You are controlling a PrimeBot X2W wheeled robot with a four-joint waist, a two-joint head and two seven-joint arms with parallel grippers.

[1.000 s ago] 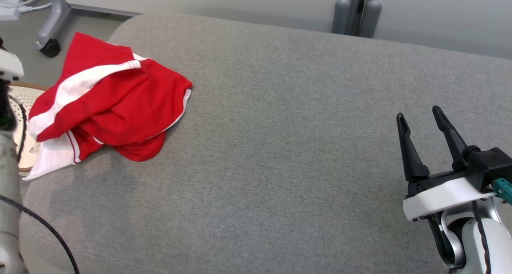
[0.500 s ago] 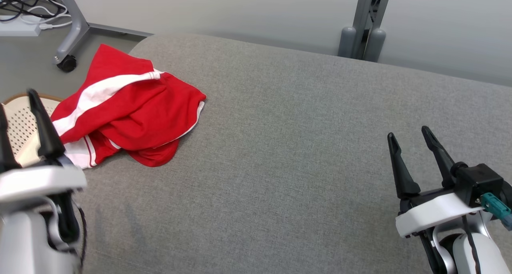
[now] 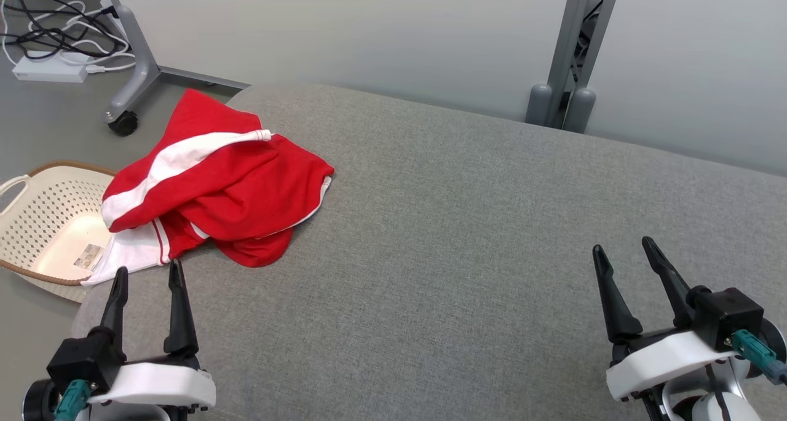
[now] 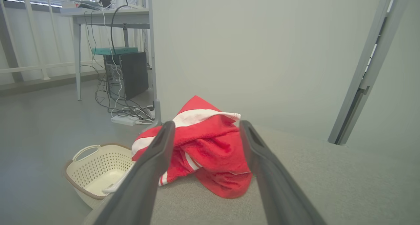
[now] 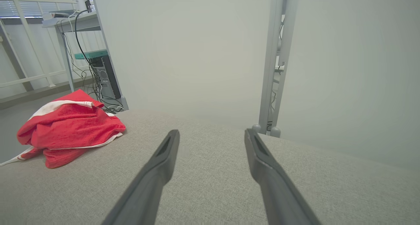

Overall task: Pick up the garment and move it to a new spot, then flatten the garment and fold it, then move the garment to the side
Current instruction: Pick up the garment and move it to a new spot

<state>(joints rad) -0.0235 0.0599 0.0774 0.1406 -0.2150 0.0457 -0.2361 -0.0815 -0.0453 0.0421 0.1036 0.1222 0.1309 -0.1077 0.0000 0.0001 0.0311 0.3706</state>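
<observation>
Lying in a crumpled heap at the far left corner of the grey cushion (image 3: 461, 255), the garment (image 3: 215, 187) shows red cloth with a broad white stripe. A white flap of it hangs over the cushion's left edge, above a cream basket (image 3: 43, 218) on the floor. The head view takes in both arms low in the picture. The left gripper (image 3: 149, 267) sits just short of the garment and apart from it, fingers spread and empty. The right gripper (image 3: 621, 244) is well apart on the other side, likewise spread and holding nothing. That view also catches a white power strip (image 3: 49, 72) and tangled cables (image 3: 55, 37) on the floor. The left wrist view adds the heap's height, framed between the two fingers, with a desk (image 4: 108, 14) and a dark computer tower (image 4: 129, 74) behind. The right wrist view looks across the cushion to a grey metal post (image 5: 274, 70), with the garment off to its left.
</observation>
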